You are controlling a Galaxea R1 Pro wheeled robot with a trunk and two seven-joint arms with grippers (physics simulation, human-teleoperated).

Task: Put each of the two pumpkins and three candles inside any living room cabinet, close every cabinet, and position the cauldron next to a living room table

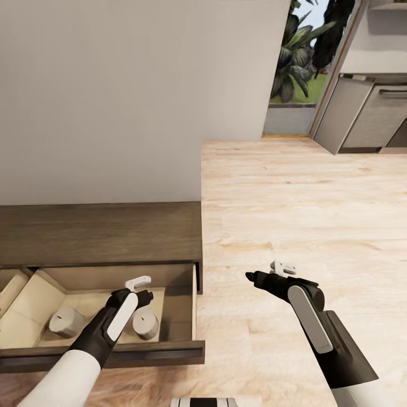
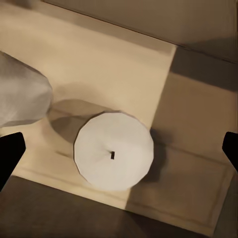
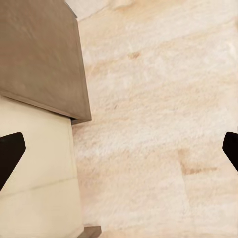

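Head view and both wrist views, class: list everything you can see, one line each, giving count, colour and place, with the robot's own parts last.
candles: two, cream, standing in the open drawer, one under the left gripper.
cabinet: one, dark brown, against the wall, its drawer pulled out.
floor: light wood planks, beside the cabinet.
kitchen units: grey, far end.
plants: green, beyond the glass.
left gripper: open, above a candle.
right gripper: open, over the floor.

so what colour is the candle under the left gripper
Cream-white candle with a dark wick, clearest in the left wrist view.
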